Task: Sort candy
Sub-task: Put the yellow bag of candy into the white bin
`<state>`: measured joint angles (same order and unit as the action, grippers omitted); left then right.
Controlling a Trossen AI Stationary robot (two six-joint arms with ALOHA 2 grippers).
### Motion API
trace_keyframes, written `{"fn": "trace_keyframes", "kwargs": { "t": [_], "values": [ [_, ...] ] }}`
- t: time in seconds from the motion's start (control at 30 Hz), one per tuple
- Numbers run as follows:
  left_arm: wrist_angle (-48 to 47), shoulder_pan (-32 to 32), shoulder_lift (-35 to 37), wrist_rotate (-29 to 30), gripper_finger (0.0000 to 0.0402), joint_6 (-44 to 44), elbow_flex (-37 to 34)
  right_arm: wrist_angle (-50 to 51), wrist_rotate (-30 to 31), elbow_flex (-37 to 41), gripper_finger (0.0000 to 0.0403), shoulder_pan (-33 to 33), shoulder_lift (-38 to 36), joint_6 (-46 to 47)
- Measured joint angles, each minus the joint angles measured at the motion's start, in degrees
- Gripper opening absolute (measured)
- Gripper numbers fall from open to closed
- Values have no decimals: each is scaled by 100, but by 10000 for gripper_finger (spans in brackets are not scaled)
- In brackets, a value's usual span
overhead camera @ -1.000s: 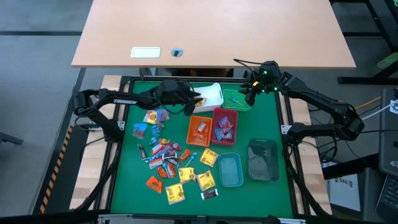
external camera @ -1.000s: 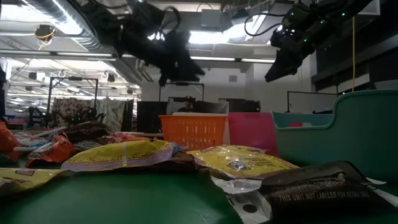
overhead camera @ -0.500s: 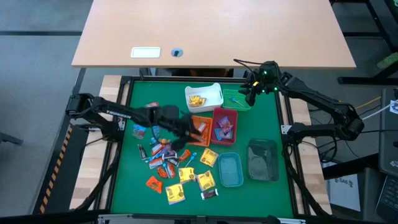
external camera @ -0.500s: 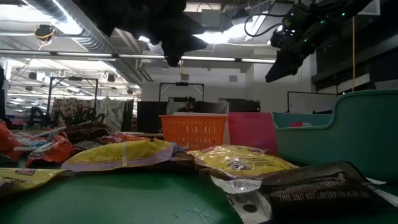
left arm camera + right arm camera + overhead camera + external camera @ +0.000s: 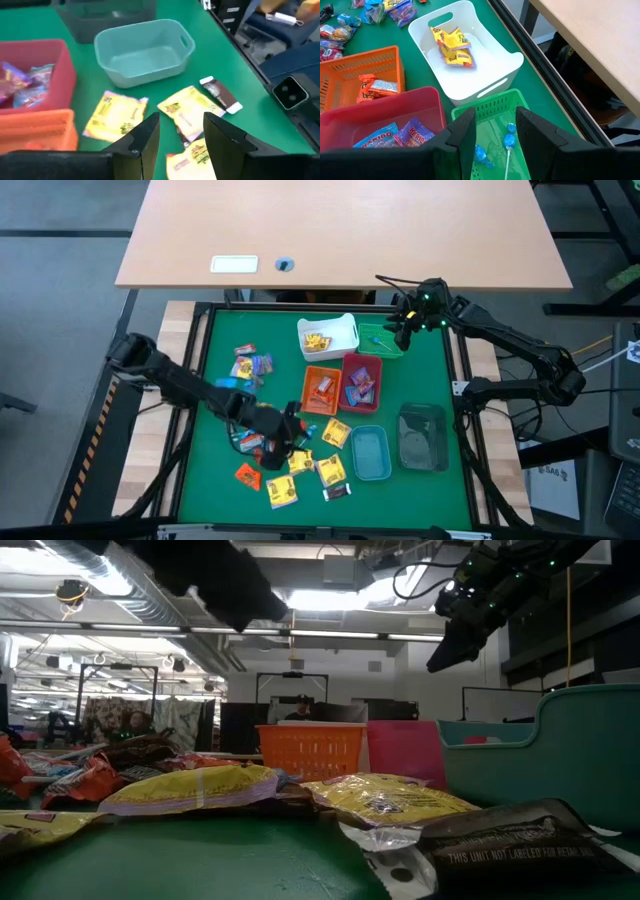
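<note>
Low centre of the high view: my left gripper [image 5: 285,430] has swung down from the white bin [image 5: 328,335] to hover over the loose candy [image 5: 300,463], fingers spread, nothing between them. I judge a yellow pack is next. Mid-frame, orange bin [image 5: 320,390] and red bin [image 5: 361,380] hold sorted sweets. Upper right, my right gripper [image 5: 404,330] hasn't moved, parked over the green bin [image 5: 381,340], fingers apart and holding nothing.
</note>
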<state>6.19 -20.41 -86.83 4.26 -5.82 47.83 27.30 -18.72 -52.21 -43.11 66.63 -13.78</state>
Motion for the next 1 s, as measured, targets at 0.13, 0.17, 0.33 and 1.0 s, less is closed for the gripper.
{"fn": "trace_keyframes", "kwargs": {
  "t": [0.13,0.17,0.33,1.0],
  "values": [
    [-22,-322,-163,279,140,-3,7,34,2,-1,138,-2,0,0],
    [-82,-396,-213,323,140,-5,9,38,2,0,138,-2,0,0],
    [-117,-620,-614,379,140,-3,-4,37,2,-2,138,-2,0,0],
    [37,-718,-1789,156,114,-5,23,167,2,-2,138,-2,0,0]
  ]
}}
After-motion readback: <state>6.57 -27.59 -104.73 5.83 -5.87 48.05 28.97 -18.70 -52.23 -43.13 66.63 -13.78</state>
